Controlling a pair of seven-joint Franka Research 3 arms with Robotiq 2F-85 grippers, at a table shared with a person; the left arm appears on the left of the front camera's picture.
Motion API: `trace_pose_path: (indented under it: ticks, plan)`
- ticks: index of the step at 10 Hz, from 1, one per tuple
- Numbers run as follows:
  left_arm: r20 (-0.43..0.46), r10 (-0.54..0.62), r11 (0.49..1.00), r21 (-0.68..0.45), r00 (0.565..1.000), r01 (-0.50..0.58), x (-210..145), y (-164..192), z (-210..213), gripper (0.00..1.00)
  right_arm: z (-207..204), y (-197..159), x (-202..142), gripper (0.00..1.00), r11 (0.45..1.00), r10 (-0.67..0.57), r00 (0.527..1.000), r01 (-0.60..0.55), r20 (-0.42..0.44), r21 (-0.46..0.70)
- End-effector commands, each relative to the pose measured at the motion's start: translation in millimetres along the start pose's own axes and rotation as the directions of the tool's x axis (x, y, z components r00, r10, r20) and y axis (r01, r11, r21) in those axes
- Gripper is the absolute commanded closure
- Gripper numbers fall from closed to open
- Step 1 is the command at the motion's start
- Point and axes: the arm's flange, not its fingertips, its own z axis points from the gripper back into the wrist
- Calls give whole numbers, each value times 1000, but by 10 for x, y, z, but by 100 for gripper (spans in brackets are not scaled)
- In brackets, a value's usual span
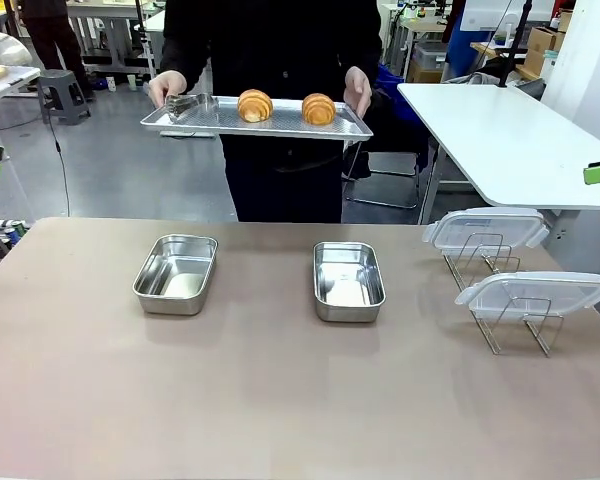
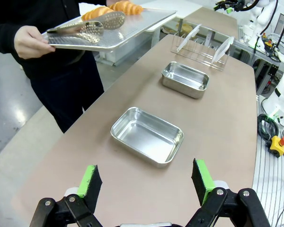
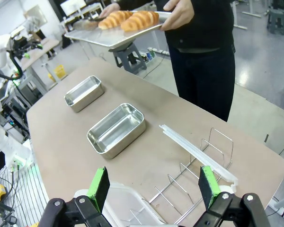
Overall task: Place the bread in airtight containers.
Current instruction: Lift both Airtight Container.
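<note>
Opening step: person (image 1: 280, 60) held croissants (image 1: 255, 105) on a tray (image 1: 285, 120) past the far edge of the worktop (image 1: 280, 400); containers (image 1: 176, 273) stood empty; left gripper (image 2: 146, 182) and right gripper (image 3: 154, 187) gaped wide. Next, presumably: bread transfer.

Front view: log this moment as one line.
croissants: both on tray held by person | tubs: empty, on table | lids: on rack | left end effector: open | right end effector: open

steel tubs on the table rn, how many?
2. The left tub sits on the robot's left half of the table; the middle tub sits near its centre. Both are open and empty.
</note>
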Motion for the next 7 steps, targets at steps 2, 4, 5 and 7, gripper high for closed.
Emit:
trace_pose_path:
  ticks: [2, 4, 5, 7]
  plan:
    - [30, -11, 1000, -3, 999, 11, 20, 9, 2, 0, -20, -11, 29, 0, 1000, 7, 1000, -7, 28, 2]
    - [30, -11, 1000, -3, 999, 11, 20, 9, 2, 0, -20, -11, 29, 0, 1000, 7, 1000, -7, 28, 2]
    - [30, -11, 1000, -3, 999, 11, 20, 9, 2, 0, -20, -11, 29, 0, 1000, 7, 1000, -7, 28, 2]
    - [30, -11, 1000, -3, 999, 11, 20, 9, 2, 0, -20, -11, 29, 0, 1000, 7, 1000, -7, 28, 2]
